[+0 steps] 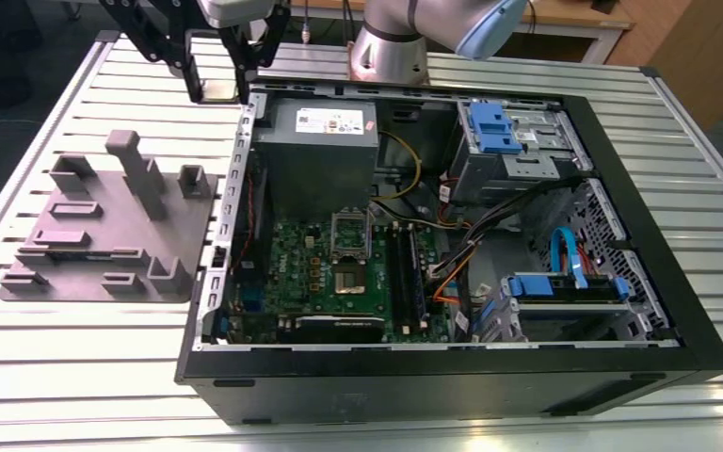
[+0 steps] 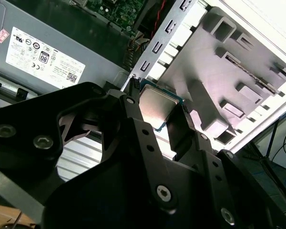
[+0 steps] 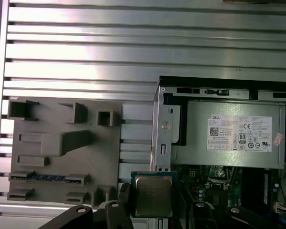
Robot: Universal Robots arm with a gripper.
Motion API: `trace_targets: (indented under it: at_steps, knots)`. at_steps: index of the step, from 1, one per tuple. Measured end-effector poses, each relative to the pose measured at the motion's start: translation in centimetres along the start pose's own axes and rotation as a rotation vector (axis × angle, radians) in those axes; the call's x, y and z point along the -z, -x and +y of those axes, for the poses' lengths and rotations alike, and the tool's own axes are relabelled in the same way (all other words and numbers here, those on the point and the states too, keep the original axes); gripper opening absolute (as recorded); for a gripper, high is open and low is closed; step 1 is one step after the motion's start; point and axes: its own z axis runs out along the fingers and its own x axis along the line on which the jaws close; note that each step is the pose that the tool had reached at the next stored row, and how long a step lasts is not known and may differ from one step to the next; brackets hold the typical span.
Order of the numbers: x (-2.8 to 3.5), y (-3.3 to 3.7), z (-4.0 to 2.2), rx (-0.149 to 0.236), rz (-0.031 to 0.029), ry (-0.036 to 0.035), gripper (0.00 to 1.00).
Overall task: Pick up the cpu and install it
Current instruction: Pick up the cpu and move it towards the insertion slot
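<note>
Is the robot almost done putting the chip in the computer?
About halfway. Done: the cpu is picked up. In hand: the gripper is shut on it, near the edge of the case, by the tray. Left: the socket on the motherboard looks empty, so it is not yet installed.

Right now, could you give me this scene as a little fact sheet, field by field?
Arm: one, ending in a black gripper
Gripper holds: the cpu, gripped at two opposite edges
Where the cpu is: in the air, by the corner of the computer case nearest the power supply
Motherboard: green, lying in the open case, cpu not yet in it
Beside the case: grey fixture plate on the slatted table
</note>
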Motion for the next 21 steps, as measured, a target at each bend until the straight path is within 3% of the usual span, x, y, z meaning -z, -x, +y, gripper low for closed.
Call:
trace_targets:
  at_steps: [21]
  knots:
    - [0.01, 0.54, -0.01, 0.000, 0.0000, 0.0000, 0.47]
